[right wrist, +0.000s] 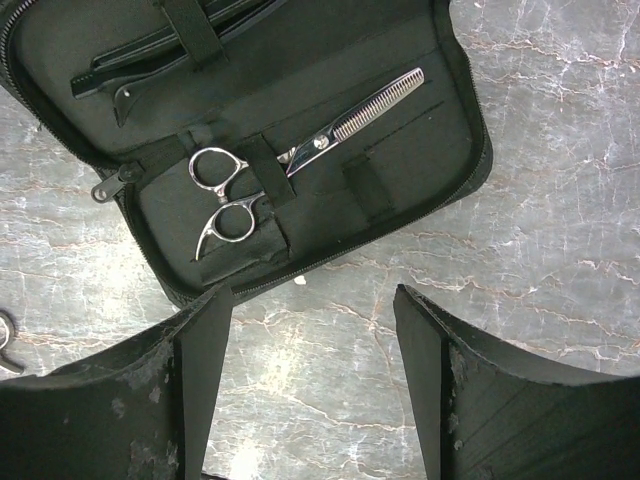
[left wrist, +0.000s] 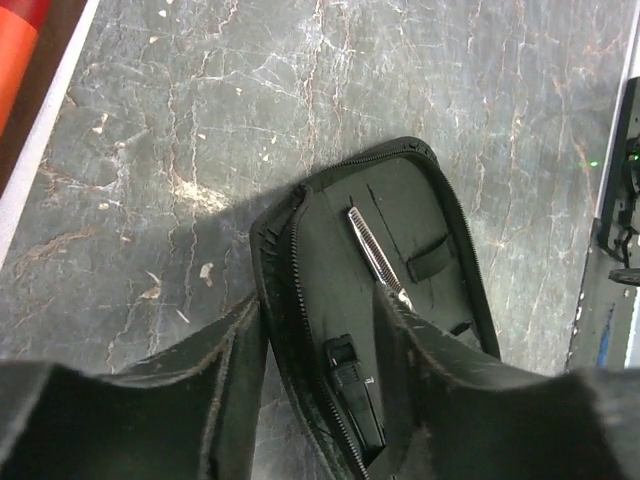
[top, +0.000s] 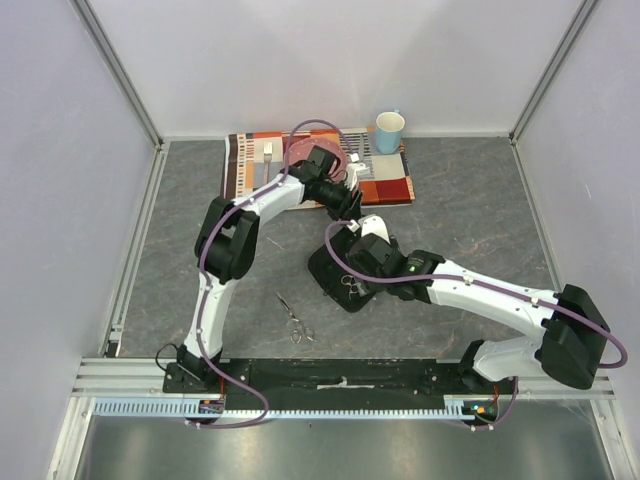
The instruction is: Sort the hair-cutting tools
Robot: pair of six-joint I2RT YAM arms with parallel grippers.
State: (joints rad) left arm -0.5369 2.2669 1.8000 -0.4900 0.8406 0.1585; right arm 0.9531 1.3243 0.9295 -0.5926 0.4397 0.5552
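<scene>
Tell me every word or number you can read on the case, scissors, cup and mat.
There are none: nothing here can be read.
The case: plain black, no label.
The scissors in it: bare metal, any mark too small to tell.
The cup: plain blue.
The mat: stripes and blocks only.

Loose scissors (right wrist: 5, 338) mostly off right wrist frame

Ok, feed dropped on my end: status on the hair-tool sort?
Left gripper and right gripper at open case, fingers apart, empty. Thinning scissors strapped in case; second scissors loose on table. Nothing blocking it.
</scene>
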